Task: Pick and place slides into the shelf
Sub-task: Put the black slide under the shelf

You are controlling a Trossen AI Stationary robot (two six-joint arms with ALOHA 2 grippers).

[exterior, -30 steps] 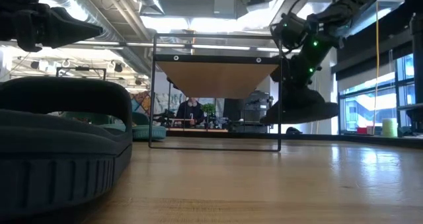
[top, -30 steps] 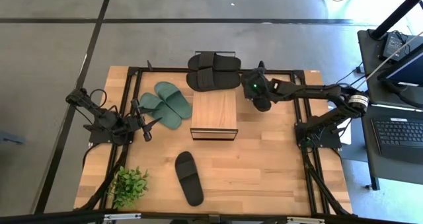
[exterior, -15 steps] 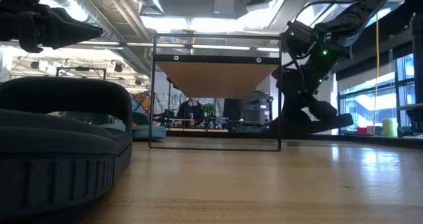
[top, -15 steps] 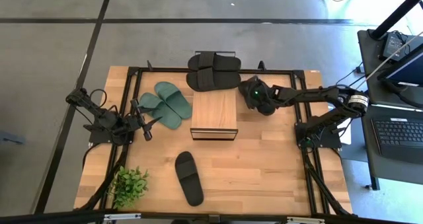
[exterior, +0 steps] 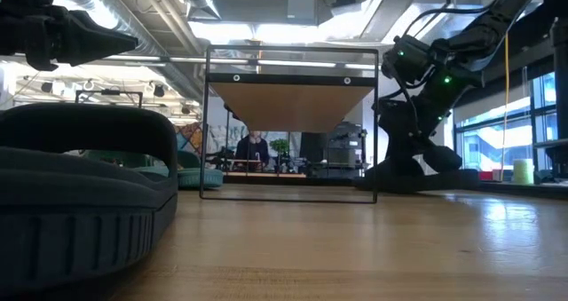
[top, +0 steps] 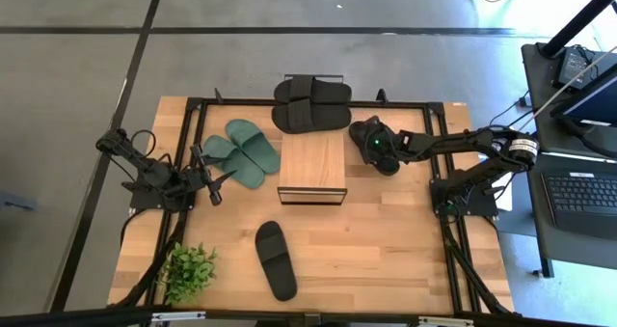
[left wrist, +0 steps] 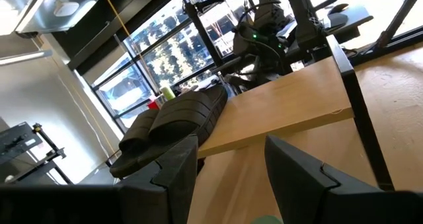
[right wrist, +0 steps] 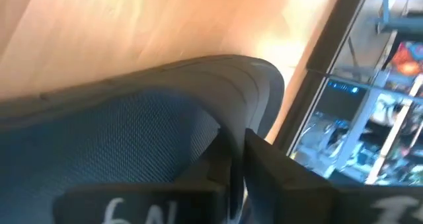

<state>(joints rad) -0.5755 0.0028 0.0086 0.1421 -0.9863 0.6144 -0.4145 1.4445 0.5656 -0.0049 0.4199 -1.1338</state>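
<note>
Shelf [top: 312, 167], a small light-wood plank on a thin black frame, stands mid-table. Just right of it, the right gripper [top: 378, 149] pinches a black rubber slide [exterior: 404, 175] resting on the tabletop. Left of the shelf, the left gripper [top: 214, 180] hangs with fingers spread.

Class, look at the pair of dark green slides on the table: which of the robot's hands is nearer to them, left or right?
Left. The left hand sits just beside the green slides, while the right hand is across the shelf from them, gripping a black slide.

6 slides [top: 277, 259] (2 green) ring shelf [top: 312, 163].
</note>
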